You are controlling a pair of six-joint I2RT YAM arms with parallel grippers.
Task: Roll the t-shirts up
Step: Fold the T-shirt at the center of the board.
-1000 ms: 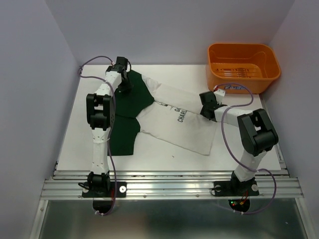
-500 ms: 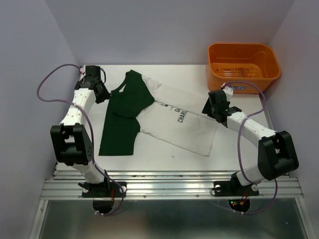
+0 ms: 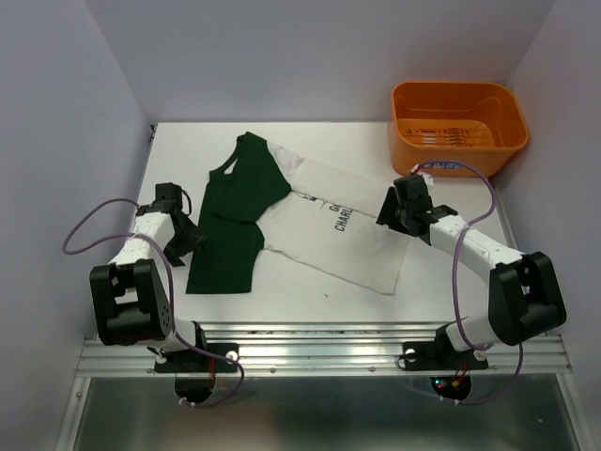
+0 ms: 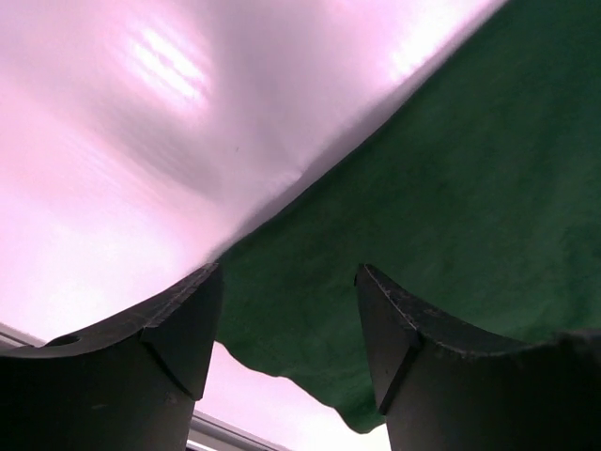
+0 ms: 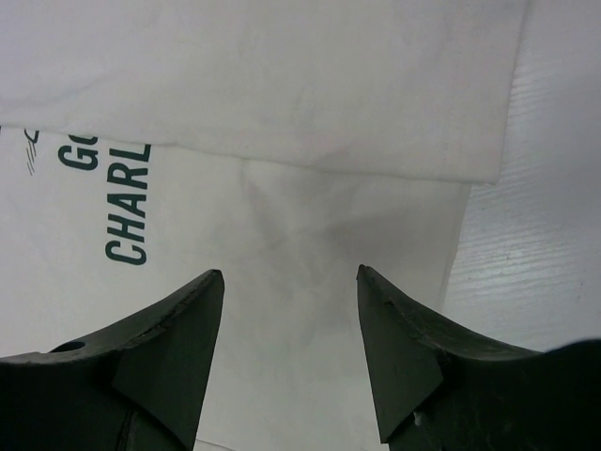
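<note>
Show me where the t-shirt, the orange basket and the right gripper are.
t-shirt (image 3: 352,246), top view, white body below the lettering.
orange basket (image 3: 413,150), top view, front wall.
right gripper (image 5: 287,274), right wrist view, midway between its fingertips.

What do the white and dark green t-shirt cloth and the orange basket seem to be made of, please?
T-shirt cloth: soft matte fabric, probably cotton knit; it lies limp and creased, with hemmed edges. Orange basket: probably moulded plastic, smooth with a slight sheen, with rigid walls and a slotted floor.
</note>
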